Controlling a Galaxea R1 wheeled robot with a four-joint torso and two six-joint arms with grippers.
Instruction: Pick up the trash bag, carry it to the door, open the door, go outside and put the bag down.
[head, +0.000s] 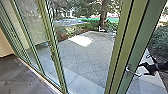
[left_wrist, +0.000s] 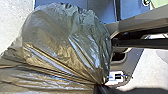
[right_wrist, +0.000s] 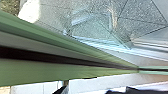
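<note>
Already picked up, trash bag: the dark, glossy trash bag (left_wrist: 67, 42) is off on the robot's left side, well apart from the door handle (head: 133, 73), its plastic drawn into tight folds at the neck.
Left gripper: the left gripper (left_wrist: 101, 88) is clamped on that gathered neck, so the pick-up looks done and the carrying seems to be in hand.
Right gripper: the right gripper (head: 143, 69) is just beside the door handle, its fingers spread and with nothing held between them; whether it touches the handle, I cannot tell.
Green door frame: the tall green door frame (head: 140, 32) carries the handle. The carry to the door looks all but finished. How far the door has swung, if at all, cannot be told for certain, so the opening step is best judged as under way rather than complete.
Indoor floor: the dark floor (head: 22, 77) lies on the robot's side of the handle, and the robot appears to be indoors, near the threshold.
Paved yard: sunlit grey paving (head: 87, 60) spreads out beyond the handle, with a tree trunk (head: 103, 15) farther off. Going outside appears to be left to do.
Bag's resting place: putting the bag down, beyond the handle, also remains.
</note>
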